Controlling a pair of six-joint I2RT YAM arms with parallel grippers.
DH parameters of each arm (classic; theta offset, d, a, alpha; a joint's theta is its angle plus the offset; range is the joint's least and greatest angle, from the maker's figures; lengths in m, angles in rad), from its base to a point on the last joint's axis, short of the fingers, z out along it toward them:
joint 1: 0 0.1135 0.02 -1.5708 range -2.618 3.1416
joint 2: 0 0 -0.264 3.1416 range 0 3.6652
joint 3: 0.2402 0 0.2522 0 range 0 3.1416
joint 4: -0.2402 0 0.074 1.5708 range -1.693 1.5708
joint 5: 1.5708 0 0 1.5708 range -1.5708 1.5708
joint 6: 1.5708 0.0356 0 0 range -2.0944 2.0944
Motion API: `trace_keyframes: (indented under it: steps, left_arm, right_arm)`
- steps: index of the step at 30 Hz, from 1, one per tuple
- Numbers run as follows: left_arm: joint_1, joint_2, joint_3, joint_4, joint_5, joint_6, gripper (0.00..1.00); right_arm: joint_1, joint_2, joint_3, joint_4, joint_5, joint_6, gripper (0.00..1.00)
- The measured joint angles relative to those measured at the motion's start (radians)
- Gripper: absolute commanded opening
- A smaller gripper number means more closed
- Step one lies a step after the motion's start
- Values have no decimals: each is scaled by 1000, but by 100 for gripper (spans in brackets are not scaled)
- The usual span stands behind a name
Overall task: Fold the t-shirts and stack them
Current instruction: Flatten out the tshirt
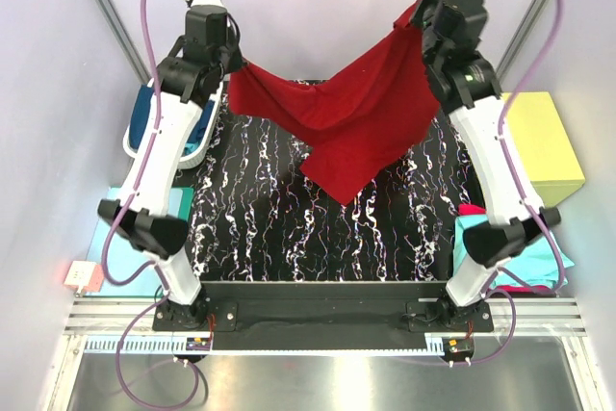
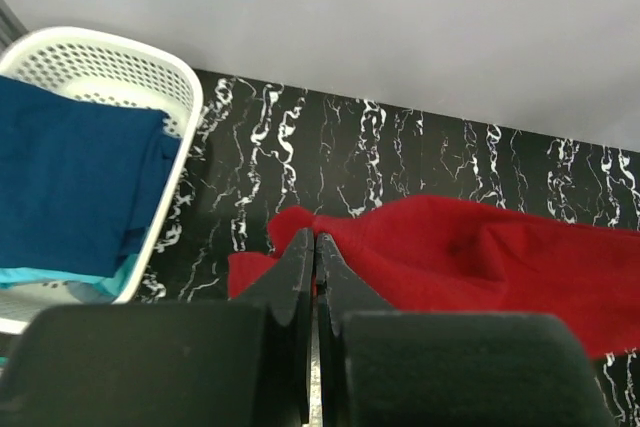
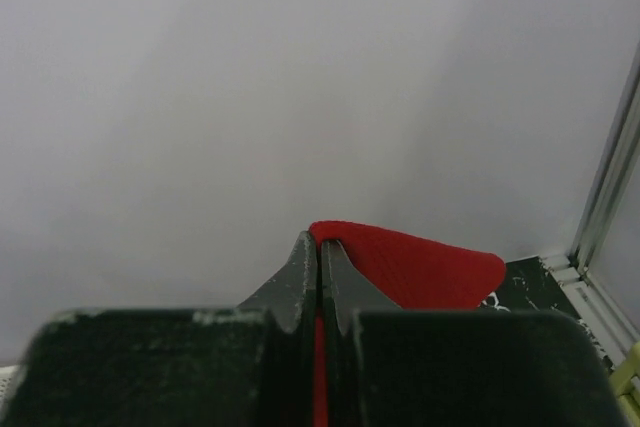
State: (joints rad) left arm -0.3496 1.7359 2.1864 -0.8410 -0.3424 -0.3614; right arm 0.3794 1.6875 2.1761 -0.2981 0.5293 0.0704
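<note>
Dark red t-shirt (image 1: 351, 117) hung stretched over the desk's (image 1: 260, 228) far half. Left pincer (image 2: 315, 247) was clamped on its left end. Right pincer (image 3: 320, 247), higher, was clamped on its right end. White basket (image 2: 100, 67) with navy t-shirt (image 2: 70, 182) sat at the far-left corner.

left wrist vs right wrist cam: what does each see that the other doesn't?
Left wrist only: a white basket holding a navy t-shirt over teal cloth, plus a broad stretch of the black marbled mat.
Right wrist only: the metal frame post at the right edge. Just a corner of the mat shows there.
Both: the dark red t-shirt pinched in that view's own shut hand, the left hand or the right hand, with the pale wall behind.
</note>
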Motion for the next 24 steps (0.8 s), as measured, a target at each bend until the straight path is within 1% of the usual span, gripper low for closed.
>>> trace_keyframes:
  steps: [4, 8, 13, 19, 24]
  left_arm:
    - [59, 93, 69, 9, 67, -25, 0]
    - [124, 179, 120, 48, 146, -59, 0]
    - [168, 264, 168, 80, 215, -85, 0]
    - [167, 255, 177, 102, 272, -116, 0]
    - [149, 159, 177, 109, 291, -134, 0]
  right_arm:
    - [-24, 88, -2, 2, -52, 31, 0]
    - [-42, 202, 42, 0, -108, 56, 0]
    - [-46, 299, 101, 0, -161, 75, 0]
    - [-39, 313, 185, -11, -192, 77, 0]
    - [24, 233, 199, 3, -163, 6, 0]
